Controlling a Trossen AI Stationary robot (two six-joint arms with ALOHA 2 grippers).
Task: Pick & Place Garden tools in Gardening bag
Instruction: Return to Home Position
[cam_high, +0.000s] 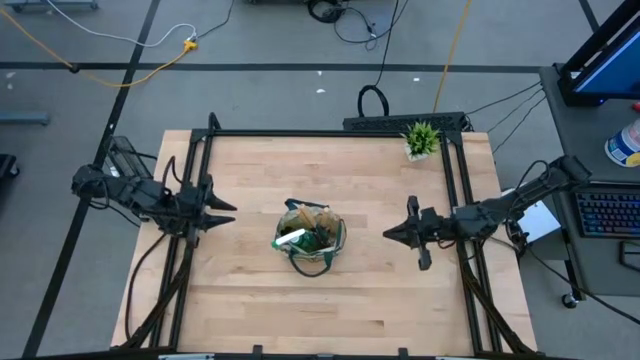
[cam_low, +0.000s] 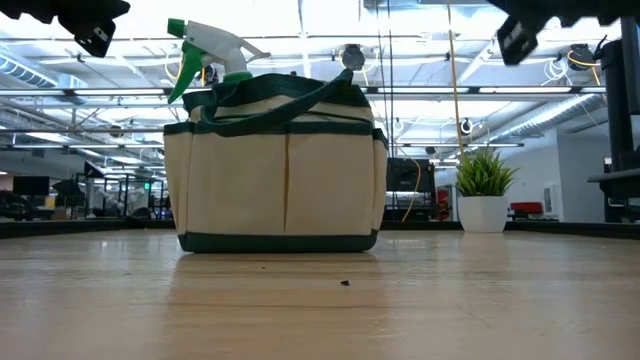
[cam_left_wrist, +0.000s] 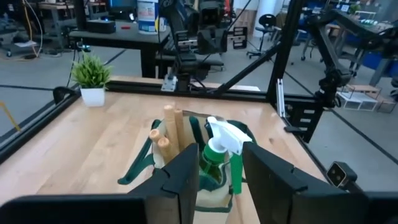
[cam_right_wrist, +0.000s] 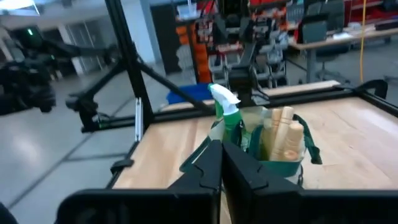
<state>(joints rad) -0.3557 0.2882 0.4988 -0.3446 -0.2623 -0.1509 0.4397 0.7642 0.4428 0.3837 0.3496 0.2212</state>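
The packing looks finished: the high view shows no loose tool anywhere on the worktop (cam_high: 250, 300), and the only other thing standing on it is the small potted plant (cam_high: 421, 140) at the far right corner, which is not part of the job. The gardening bag (cam_high: 310, 238) stands upright about the middle of the worktop, a little toward the near side, with its looped handles flopped over the rim. Out of its top poke a green-and-white spray bottle (cam_left_wrist: 221, 146) and at least 3 pale wooden handles (cam_left_wrist: 171, 127); what else is deeper inside is hidden by the fabric. What seems left is only for the 2 arms to draw away to their rest poses. The left gripper (cam_high: 232, 213) hangs to the left of the bag, apart from it and pointing at it, its 2 fingers (cam_left_wrist: 180, 177) spread with a clear gap and nothing between them. The right gripper (cam_high: 387, 234) hangs to the right of the bag, likewise apart and pointing at it, with its fingers (cam_right_wrist: 205, 165) pressed together and empty. The bag thus sits between the 2 grippers, touched by neither, and both are raised above its rim in the low view.
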